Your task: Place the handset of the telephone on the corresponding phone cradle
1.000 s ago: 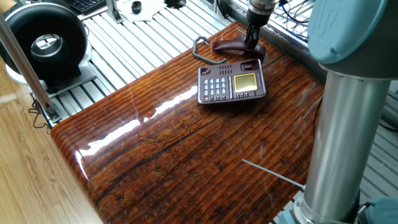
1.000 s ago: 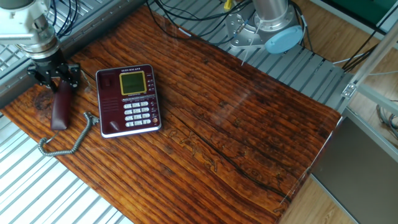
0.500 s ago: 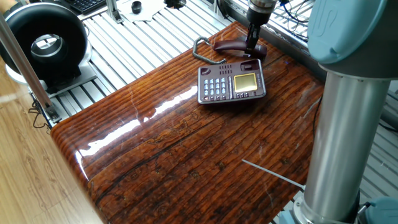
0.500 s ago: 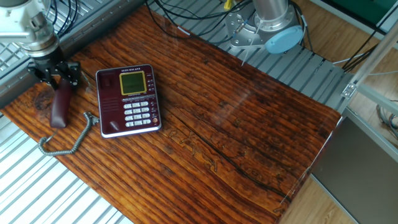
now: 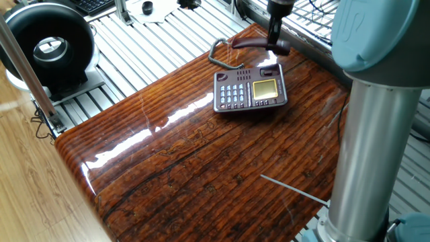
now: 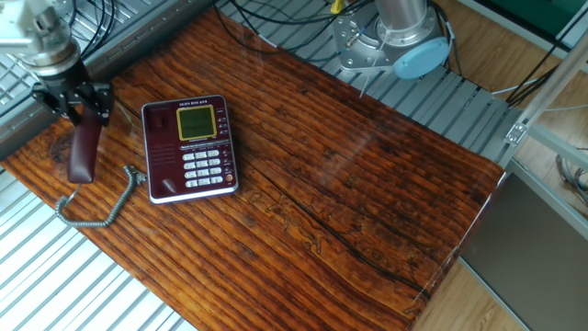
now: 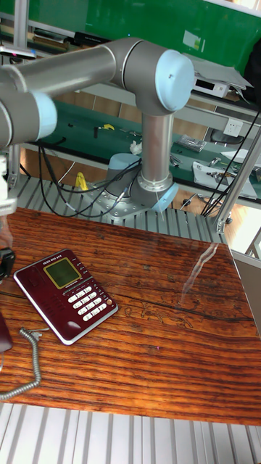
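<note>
Clearly, the end effector (image 6: 75, 103) was clamped on one end of the handset (image 6: 83, 152), holding it above the worktop (image 6: 367, 184) just beside the telephone (image 6: 188, 147), its coiled cord (image 6: 96, 216) trailing down onto the wood. In the tall fixed view the end effector was cut off at the left edge and only a sliver of the handset showed. The phone cradle (image 5: 265, 70) lay bare, though its recess was hard to make out.

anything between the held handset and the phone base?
Only bare wood tabletop between handset and telephone, plus the coiled cord nearer the table edge; clearest in the other fixed view.
</note>
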### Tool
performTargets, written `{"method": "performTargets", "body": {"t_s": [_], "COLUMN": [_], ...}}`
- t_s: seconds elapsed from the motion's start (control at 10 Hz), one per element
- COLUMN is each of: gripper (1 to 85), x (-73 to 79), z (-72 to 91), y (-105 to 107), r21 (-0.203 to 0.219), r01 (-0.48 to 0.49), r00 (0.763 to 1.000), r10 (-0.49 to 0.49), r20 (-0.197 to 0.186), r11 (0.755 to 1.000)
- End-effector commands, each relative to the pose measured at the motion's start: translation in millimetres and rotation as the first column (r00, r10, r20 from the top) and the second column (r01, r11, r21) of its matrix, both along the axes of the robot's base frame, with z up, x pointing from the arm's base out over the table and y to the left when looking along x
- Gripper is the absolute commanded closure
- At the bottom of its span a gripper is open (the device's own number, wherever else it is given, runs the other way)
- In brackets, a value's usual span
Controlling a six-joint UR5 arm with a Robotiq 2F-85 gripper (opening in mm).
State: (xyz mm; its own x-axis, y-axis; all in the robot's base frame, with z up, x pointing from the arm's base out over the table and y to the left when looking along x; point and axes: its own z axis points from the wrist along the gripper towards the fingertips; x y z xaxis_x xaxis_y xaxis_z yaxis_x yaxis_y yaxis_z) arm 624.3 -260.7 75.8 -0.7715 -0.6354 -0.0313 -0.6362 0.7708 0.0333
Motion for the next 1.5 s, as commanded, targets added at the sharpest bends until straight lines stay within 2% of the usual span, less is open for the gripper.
{"method": "performTargets", "body": {"t_s": [0.0,0.1,0.3,0.5,0.8,1.0,1.2,1.3,1.4], "gripper": [57.7,57.3,57.3,60.0,60.7,60.7,60.3,61.0,61.0], "x": [-1.7,-1.8,-9.4,-23.7,-24.8,-26.2,-30.0,-40.2,-49.9], "z": [28.6,30.5,34.5,36.0,40.2,35.8,32.8,32.6,29.6], "y": [23,31,42,57,82,99,106,112,117], "r21": [-0.001,0.002,-0.017,-0.058,-0.083,-0.092,-0.152,-0.166,-0.157], "r01": [0.006,0.005,0.007,0.023,0.052,0.049,0.036,0.035,0.023], "r00": [0.999,0.998,0.995,0.988,0.984,0.984,0.984,0.982,0.981], "r10": [-0.006,-0.005,-0.008,-0.031,-0.066,-0.064,-0.061,-0.065,-0.052], "r20": [-0.047,-0.057,-0.099,-0.152,-0.165,-0.168,-0.165,-0.177,-0.188], "r11": [1.0,1.0,1.0,0.998,0.995,0.995,0.988,0.985,0.987]}}
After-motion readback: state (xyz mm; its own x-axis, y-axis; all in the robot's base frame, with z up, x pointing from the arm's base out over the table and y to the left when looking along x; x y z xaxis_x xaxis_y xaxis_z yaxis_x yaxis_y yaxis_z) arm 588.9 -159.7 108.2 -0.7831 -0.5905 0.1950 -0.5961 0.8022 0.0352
